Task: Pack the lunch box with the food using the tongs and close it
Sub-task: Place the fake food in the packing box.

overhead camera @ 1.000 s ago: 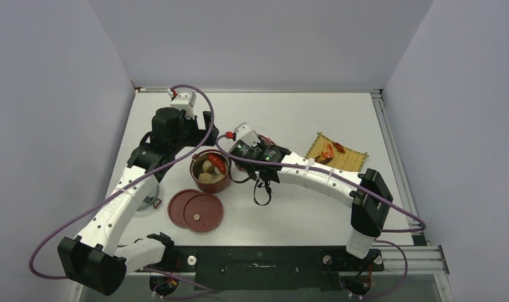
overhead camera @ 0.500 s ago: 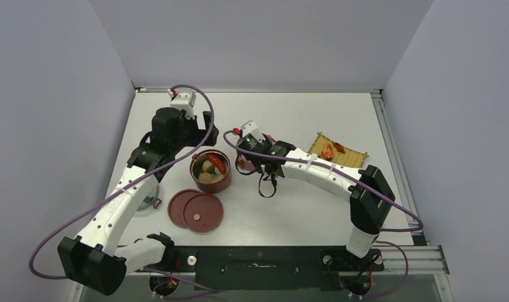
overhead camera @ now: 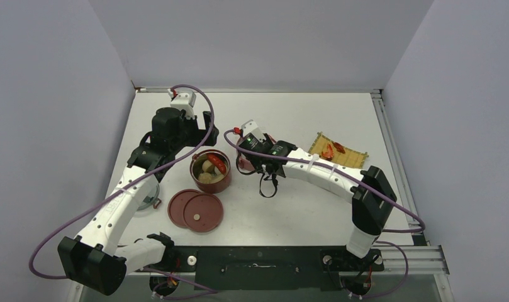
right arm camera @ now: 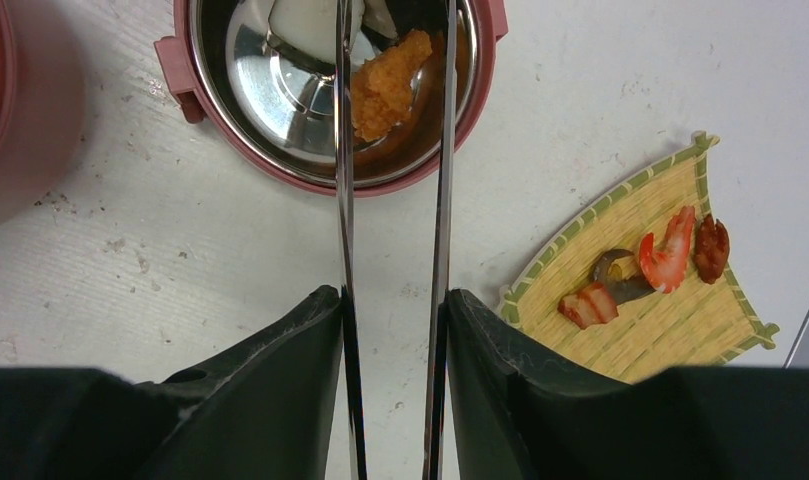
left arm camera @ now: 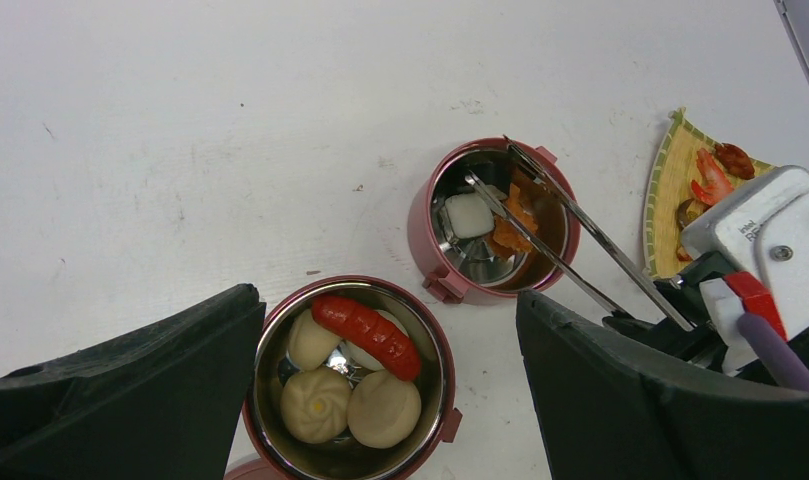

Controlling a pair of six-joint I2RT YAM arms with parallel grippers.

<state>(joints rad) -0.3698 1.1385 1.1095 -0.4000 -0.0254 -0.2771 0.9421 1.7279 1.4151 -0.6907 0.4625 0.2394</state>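
Note:
The lunch box stands as two open dark-red bowls. The near bowl [left arm camera: 442, 350] holds pale round buns [left arm camera: 315, 403] and a red sausage [left arm camera: 365, 335]; my left gripper [left arm camera: 380, 300] hangs open above it, a finger on either side. The far bowl [right arm camera: 195, 75] holds an orange piece [right arm camera: 385, 85] and a white piece [right arm camera: 305, 20]. My right gripper [right arm camera: 392, 300] is shut on the tongs [right arm camera: 442, 150]. Their two arms are spread apart, with the tips over the far bowl on either side of the orange piece. From above, the right gripper [overhead camera: 251, 151] hides most of that bowl.
Two flat dark-red lids [overhead camera: 196, 211] lie overlapping in front of the near bowl [overhead camera: 210, 171]. A yellow woven mat [right arm camera: 670, 330] to the right carries a shrimp [right arm camera: 668, 255] and a few other food pieces. A grey metal part [overhead camera: 152, 200] lies beside the left arm.
The right arm has shifted a little to the right, away from the near bowl. The left arm has not moved.

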